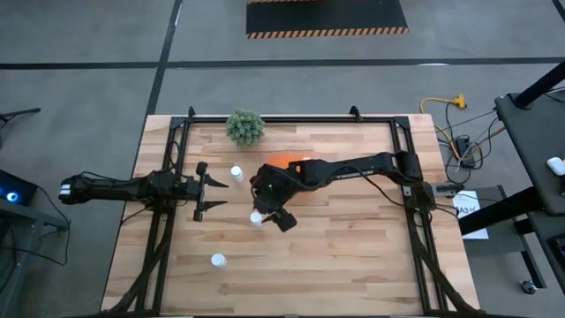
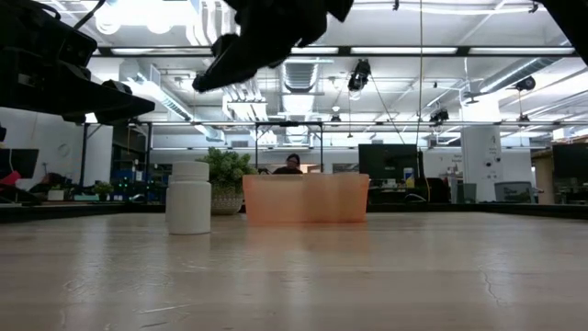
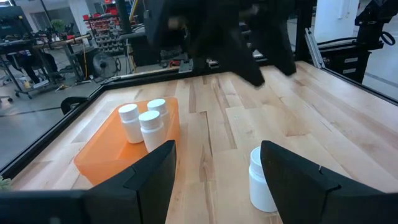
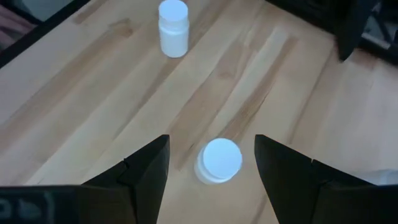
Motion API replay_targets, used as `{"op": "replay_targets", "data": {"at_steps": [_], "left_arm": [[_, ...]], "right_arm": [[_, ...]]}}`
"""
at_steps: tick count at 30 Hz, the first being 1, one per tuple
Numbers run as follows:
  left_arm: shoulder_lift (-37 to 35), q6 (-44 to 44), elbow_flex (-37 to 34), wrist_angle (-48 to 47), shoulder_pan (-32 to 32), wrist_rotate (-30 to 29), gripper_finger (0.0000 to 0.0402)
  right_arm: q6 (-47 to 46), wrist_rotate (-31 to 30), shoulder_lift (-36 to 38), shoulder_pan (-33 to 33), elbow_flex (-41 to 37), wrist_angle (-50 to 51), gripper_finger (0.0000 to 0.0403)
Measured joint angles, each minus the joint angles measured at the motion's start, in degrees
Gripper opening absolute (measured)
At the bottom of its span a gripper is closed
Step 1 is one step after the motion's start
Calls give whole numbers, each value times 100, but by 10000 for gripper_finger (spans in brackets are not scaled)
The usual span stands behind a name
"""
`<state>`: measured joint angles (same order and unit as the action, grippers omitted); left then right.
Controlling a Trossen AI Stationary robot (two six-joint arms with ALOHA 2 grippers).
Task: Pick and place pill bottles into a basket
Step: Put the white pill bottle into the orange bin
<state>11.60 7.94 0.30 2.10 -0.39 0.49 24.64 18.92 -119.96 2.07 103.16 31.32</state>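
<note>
My right gripper [image 1: 269, 216] [image 4: 211, 143] is open and hovers above a white pill bottle [image 1: 256, 218] [image 4: 219, 160] that stands upright on the table. Its fingers stand on either side of the cap, well above it. My left gripper [image 1: 207, 187] [image 3: 217, 149] is open and empty at the table's left. A second bottle [image 1: 237, 174] [image 3: 261, 180] stands just in front of it. A third bottle [image 1: 218, 260] [image 4: 173, 28] stands nearer the front edge. The orange basket [image 3: 102, 149] [image 2: 306, 198] holds three bottles [image 3: 144, 121]. In the high view my right arm hides most of the basket [image 1: 284, 161].
A green bushy plant [image 1: 245, 126] stands at the far edge, behind the basket. Black frame rails [image 1: 177, 132] run along the table's left, right and far sides. Bare wood lies at the table's right half [image 1: 353, 238].
</note>
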Motion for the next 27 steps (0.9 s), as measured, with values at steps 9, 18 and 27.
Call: {"op": "replay_targets", "data": {"at_steps": [9,18,27], "left_arm": [[2,-2,0,0,-1,-1,217],[0,-1,0,0,0,-1,217],[0,-1,0,-1,0,-1,217]], "right_arm": [[-363,-131,-2,0,-917,-1358,224],[-665,-254,0,0,-1621,-2991,224],[-1020,-252,0,0,-2244,-4045,224]]}}
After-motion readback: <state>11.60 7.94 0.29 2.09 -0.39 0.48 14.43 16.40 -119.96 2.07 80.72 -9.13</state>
